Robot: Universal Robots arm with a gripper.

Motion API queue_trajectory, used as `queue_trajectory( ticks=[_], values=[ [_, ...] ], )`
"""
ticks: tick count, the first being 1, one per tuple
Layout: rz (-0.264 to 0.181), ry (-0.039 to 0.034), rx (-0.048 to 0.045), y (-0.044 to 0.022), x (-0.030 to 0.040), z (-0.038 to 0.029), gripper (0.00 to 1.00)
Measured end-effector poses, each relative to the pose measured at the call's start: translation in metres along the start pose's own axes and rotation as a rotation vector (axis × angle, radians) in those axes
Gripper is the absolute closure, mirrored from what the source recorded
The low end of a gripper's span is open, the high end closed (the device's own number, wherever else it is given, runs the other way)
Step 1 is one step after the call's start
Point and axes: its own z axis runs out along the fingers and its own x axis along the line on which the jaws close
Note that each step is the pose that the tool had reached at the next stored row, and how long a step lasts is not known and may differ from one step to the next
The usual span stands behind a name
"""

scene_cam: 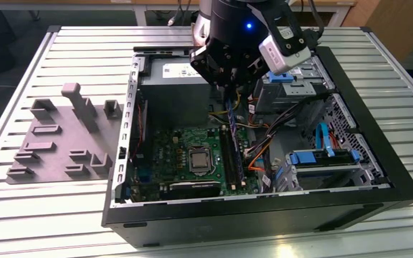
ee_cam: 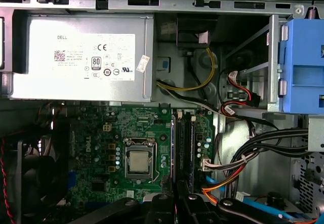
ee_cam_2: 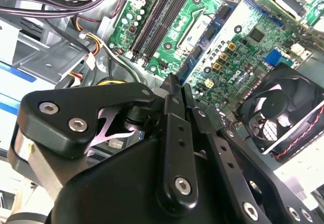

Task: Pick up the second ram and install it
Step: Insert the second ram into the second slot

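Matt black end effector [ee_cam_2: 174, 90], glossy green motherboard [ee_cam: 126, 133], brushed grey metal power supply [ee_cam: 81, 57], ribbed metal table [scene_cam: 20, 220]

Case [scene_cam: 264, 215]: open black computer tower lying on its side on a slatted metal table [scene_cam: 49, 215].
Motherboard [ee_cam: 96, 143]: green, with bare CPU [ee_cam: 138, 162] in its socket.
Power supply [ee_cam: 81, 57]: grey box, just beside the motherboard.
Fan [ee_cam_2: 283, 113]: black, red-wired.
Fixture tray [scene_cam: 63, 137]: grey, beside the case, toward the exterior view's left.
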Motion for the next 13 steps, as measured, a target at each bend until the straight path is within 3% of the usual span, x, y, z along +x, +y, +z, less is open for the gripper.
queue_trajectory(
  ticks=[13],
  values=[
    [0.0,-0.0002,-0.0004,0.0,-0.0005,0.001,0.86]
  ],
)
